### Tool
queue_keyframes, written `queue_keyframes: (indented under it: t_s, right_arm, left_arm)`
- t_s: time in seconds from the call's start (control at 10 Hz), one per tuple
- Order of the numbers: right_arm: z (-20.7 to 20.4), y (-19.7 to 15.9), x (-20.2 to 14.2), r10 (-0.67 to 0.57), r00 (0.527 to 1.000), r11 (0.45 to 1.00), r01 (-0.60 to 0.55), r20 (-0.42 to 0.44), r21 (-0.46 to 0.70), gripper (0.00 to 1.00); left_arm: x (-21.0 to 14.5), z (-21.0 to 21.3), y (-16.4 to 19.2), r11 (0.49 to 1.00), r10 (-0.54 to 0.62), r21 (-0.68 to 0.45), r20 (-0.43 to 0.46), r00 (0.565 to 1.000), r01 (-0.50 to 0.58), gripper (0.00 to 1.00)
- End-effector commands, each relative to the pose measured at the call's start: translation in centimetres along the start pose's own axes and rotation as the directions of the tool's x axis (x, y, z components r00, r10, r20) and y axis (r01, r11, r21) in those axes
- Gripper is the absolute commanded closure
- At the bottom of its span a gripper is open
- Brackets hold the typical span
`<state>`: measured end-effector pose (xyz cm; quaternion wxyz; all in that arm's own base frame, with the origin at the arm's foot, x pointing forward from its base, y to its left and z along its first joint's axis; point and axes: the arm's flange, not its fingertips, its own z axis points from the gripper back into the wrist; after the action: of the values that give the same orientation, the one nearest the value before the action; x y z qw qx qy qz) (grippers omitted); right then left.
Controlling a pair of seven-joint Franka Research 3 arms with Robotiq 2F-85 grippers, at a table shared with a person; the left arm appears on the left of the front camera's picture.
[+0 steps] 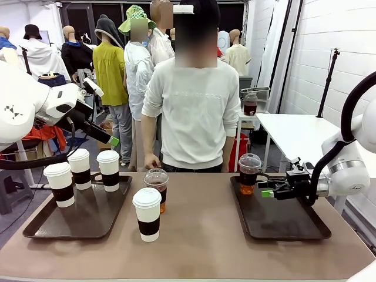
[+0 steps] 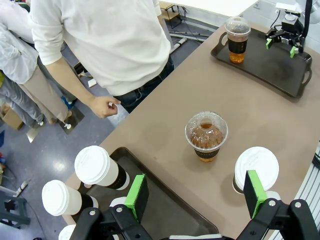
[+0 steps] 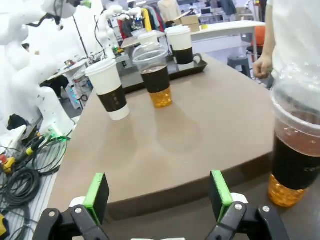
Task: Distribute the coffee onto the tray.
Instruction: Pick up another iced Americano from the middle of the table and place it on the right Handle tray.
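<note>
Three white lidded coffee cups with brown sleeves stand on the left tray. Another white cup and a clear dome-lidded iced coffee stand on the table between the trays. A second iced coffee stands at the far left corner of the right tray. My right gripper hovers open just right of it, low over that tray; in the right wrist view this cup is off to the right of the open gripper. My left gripper is open, raised high above the left tray.
A person stands at the far side of the table, one hand at the table edge behind the middle iced coffee. Dressed mannequins stand behind. A white table is at the back right. Bare tabletop lies between the trays.
</note>
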<state>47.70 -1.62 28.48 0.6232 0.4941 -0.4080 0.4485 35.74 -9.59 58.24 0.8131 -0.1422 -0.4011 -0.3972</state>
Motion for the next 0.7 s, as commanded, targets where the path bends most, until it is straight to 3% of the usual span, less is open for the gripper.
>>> queue_keyframes:
  t_s: [0.0,0.3,0.6]
  right_arm:
    - [-1.2,1.5,-0.5,0.061,0.998,0.998,-0.061,-0.005,0.033,0.0]
    - [-4.0,1.8,-1.2,0.17,0.984,0.985,-0.17,0.049,-0.001,0.0]
    - [-6.9,1.0,-1.2,0.145,0.989,0.989,-0.146,0.037,0.014,0.0]
  left_arm:
    - [0.0,0.0,0.1,1.0,0.002,-0.014,0.008,1.0,-0.002,0.0]
    - [0.0,0.0,0.1,1.0,0.002,-0.014,0.008,1.0,-0.002,0.0]
    - [0.0,0.0,0.1,1.0,0.002,-0.014,0.008,1.0,-0.002,0.0]
